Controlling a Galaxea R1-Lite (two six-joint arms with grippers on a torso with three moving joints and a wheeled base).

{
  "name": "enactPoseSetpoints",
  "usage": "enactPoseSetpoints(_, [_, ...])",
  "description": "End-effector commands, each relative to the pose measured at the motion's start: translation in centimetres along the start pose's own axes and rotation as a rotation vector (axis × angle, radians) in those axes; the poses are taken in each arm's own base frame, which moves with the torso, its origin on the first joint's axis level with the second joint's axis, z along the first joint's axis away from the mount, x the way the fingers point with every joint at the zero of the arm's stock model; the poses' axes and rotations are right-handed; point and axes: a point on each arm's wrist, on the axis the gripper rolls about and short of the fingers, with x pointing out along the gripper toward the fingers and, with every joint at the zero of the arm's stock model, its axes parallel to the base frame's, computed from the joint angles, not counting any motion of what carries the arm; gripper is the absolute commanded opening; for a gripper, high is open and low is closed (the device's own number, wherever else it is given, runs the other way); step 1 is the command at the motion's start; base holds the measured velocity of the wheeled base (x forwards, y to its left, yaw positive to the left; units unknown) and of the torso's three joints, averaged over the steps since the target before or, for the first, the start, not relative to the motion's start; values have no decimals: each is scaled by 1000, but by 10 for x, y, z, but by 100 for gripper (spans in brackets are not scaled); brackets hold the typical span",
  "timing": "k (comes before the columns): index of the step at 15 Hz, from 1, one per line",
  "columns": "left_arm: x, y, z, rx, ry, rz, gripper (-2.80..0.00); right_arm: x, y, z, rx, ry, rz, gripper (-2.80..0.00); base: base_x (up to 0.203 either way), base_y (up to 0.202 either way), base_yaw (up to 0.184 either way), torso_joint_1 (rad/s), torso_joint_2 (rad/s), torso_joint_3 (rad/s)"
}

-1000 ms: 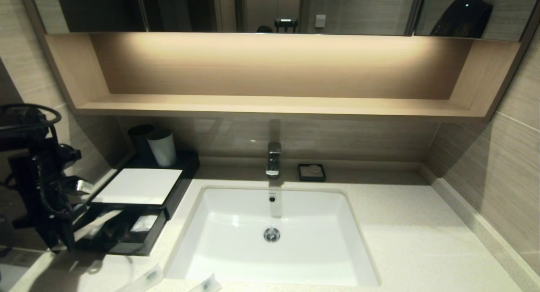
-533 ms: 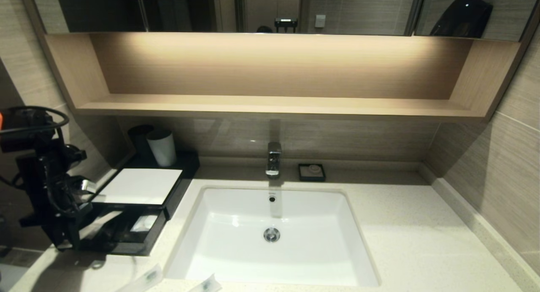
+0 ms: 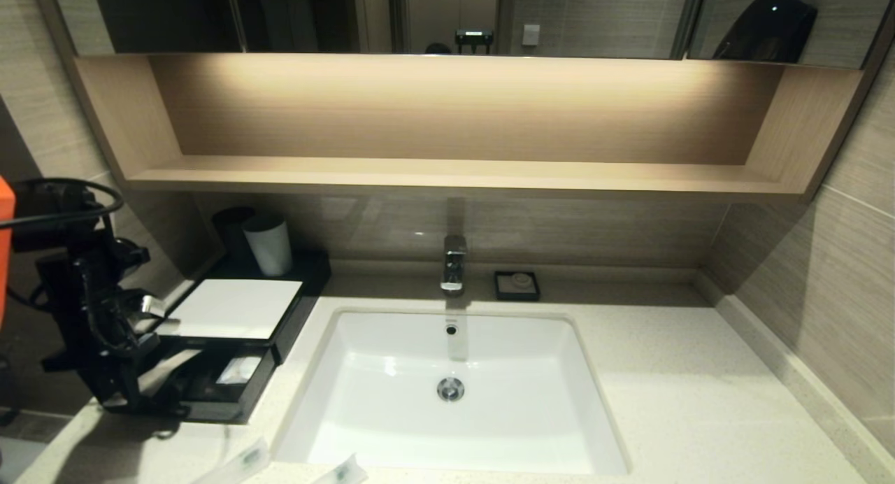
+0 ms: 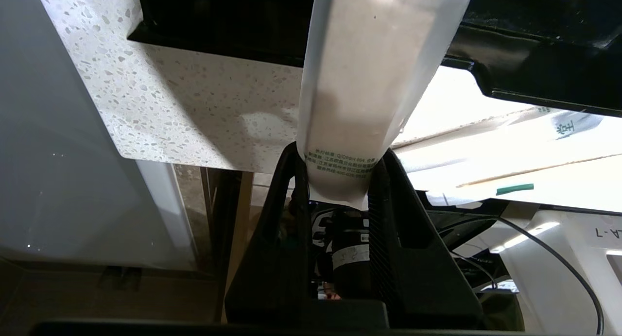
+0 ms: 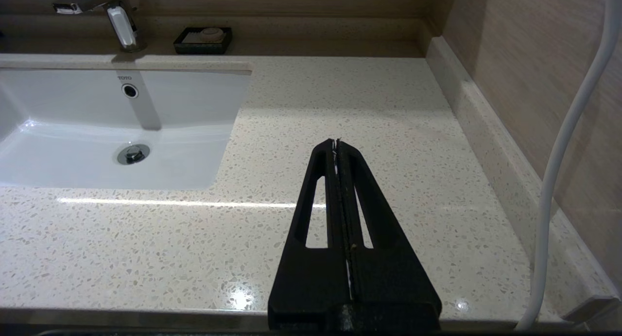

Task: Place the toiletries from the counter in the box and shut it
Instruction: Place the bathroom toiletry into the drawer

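My left gripper (image 4: 337,156) is shut on one end of a whitish plastic-wrapped toiletry packet (image 4: 369,74). In the head view that gripper (image 3: 133,389) is at the left front corner of the box's open drawer (image 3: 245,393), and the held packet (image 3: 171,368) slants over the drawer. The black box (image 3: 231,308) with its white top panel stands on the counter (image 3: 685,386) left of the basin. Two more toiletry packets (image 3: 241,463) (image 3: 342,471) lie at the counter's front edge. My right gripper (image 5: 336,142) is shut and empty above the counter (image 5: 388,108), right of the basin.
A small pale packet (image 3: 238,371) lies in the drawer. Two cups (image 3: 267,245) stand behind the box. The tap (image 3: 453,264) and a black soap dish (image 3: 516,285) are at the back of the white basin (image 3: 391,372). A wooden shelf (image 3: 454,173) overhangs.
My left arm has shifted slightly to the right, toward the open drawer, with the packet still in its grip. Nothing else has moved.
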Motion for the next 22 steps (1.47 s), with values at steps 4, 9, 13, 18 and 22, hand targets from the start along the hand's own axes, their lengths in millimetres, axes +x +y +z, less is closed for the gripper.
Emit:
enactPoseSetpoints(4, [1,-3,5,13,2,2,-280,0,0,0,0,0,1,-280,0,0,0,0,0,0])
enactPoseSetpoints(9, [4,-5,8,19,3,4,-280,0,0,0,0,0,0,-280,0,0,0,0,0,0])
enactPoseSetpoints(13, [6,-6,11,23,-5,5,-280,0,0,0,0,0,0,-280,0,0,0,0,0,0])
enactPoseSetpoints(18, [9,-6,15,26,-18,10,-280,0,0,0,0,0,0,-280,0,0,0,0,0,0])
enactPoseSetpoints(22, [9,-7,17,23,-32,12,-280,0,0,0,0,0,0,-280,0,0,0,0,0,0])
